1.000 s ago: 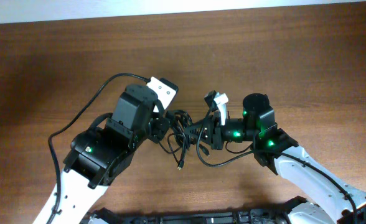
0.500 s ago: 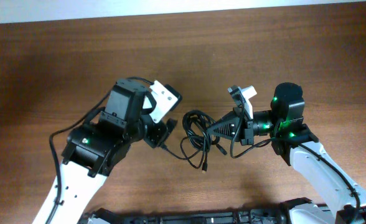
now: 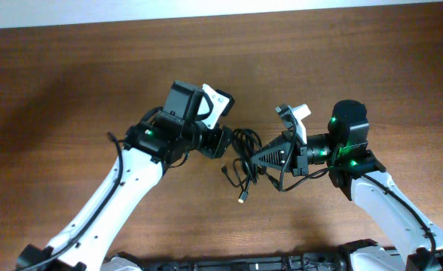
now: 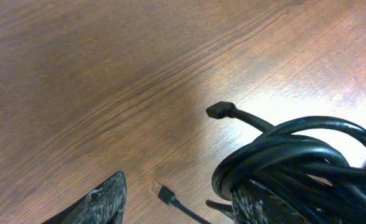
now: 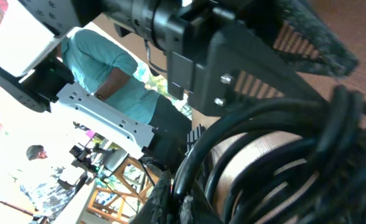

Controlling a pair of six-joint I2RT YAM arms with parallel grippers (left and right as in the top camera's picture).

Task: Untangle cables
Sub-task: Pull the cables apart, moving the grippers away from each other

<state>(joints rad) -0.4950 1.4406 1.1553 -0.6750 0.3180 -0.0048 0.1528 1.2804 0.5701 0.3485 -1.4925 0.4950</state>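
Note:
The cables (image 3: 243, 155) are a bunch of thin black loops hanging between my two grippers over the wooden table, with one plug end (image 3: 242, 199) trailing toward the front. My right gripper (image 3: 262, 157) is shut on a strand at the bunch's right side; in the right wrist view that strand (image 5: 198, 165) runs between the fingertips (image 5: 161, 199). My left gripper (image 3: 224, 143) stands open at the bunch's left edge. In the left wrist view the coiled cables (image 4: 295, 155) drape over its right finger (image 4: 264, 202), and a small plug (image 4: 164, 194) hangs above the table between the fingers.
The brown wooden table (image 3: 71, 68) spreads all around, with its far edge (image 3: 221, 10) at the top of the overhead view. Another plug (image 4: 220, 111) sticks out of the coil. The left arm's black body (image 5: 233, 56) shows in the right wrist view just beyond the bunch.
The right gripper pulled the bunch rightward, then held still. The left arm swung right and forward until its gripper reached the bunch's left side, its jaws narrowing slightly.

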